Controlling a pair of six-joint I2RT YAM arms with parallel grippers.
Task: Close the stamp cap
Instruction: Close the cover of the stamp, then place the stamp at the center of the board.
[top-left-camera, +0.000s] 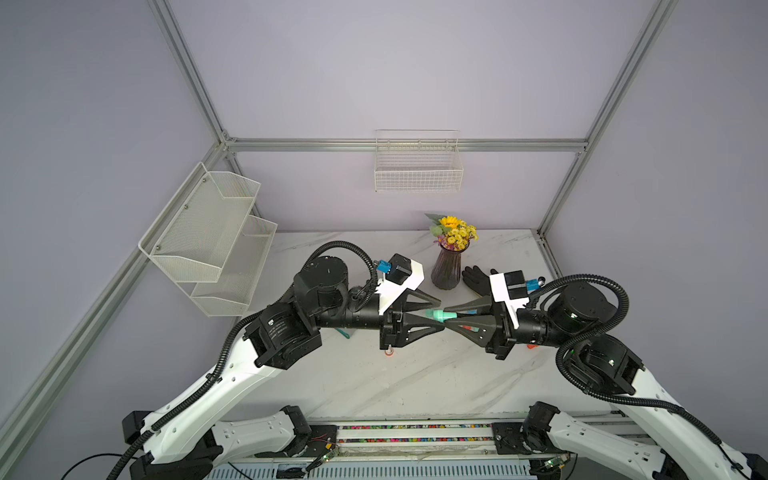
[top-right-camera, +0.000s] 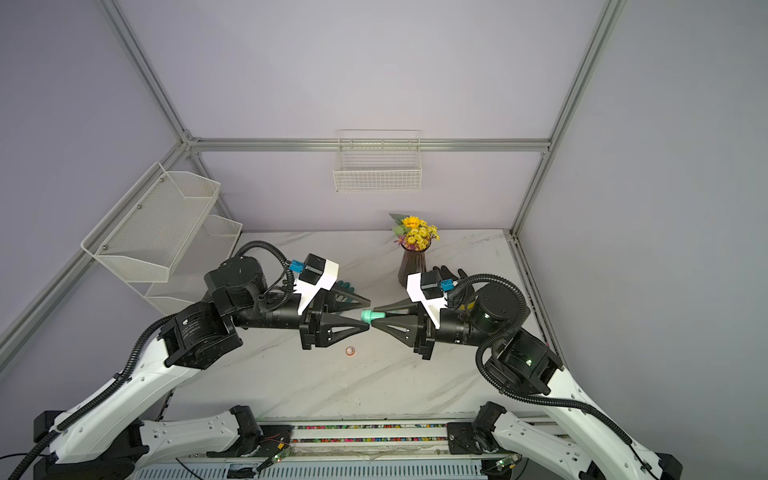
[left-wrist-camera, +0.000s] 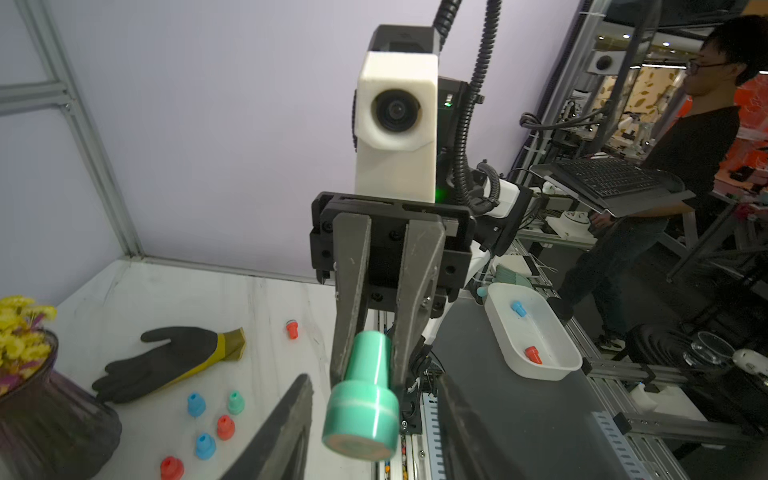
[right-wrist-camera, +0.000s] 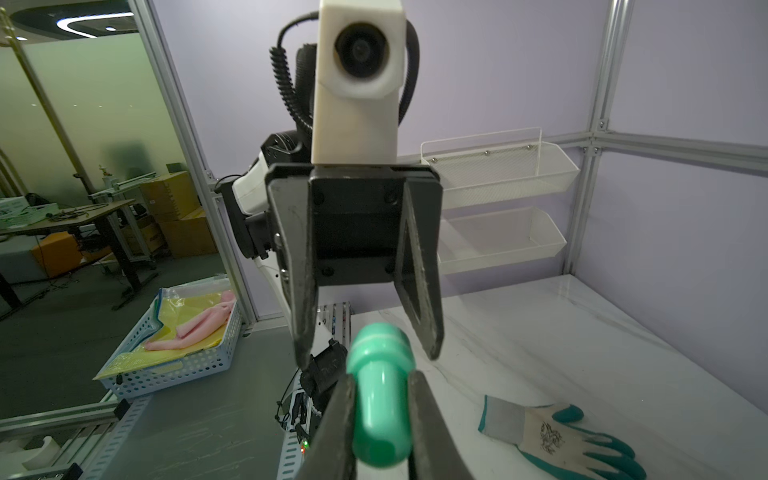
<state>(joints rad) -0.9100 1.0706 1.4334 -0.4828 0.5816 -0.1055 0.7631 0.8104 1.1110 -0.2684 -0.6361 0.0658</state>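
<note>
Teal stamp (top-left-camera: 440, 316), horizontal, aloft, clamped at handle

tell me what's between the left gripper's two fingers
The wide end of the green stamp, held by the right gripper; it touches neither finger of the open left gripper. Both wrist views show it.

Each arm has white moulded plastic link shells (top-left-camera: 208, 409) dotted with small screw holes, black cylindrical joint housings (top-left-camera: 328, 274) and ribbed black cable conduit (top-left-camera: 226, 353). White wrist mounts (top-left-camera: 409, 280) carry black camera boxes (top-left-camera: 400, 268). On the left arm's box, a blue connector (top-left-camera: 383, 266) sits at nine o'clock. Dark grey wedge-shaped fingers (right-wrist-camera: 301, 270) have triangular cut-outs.
</note>
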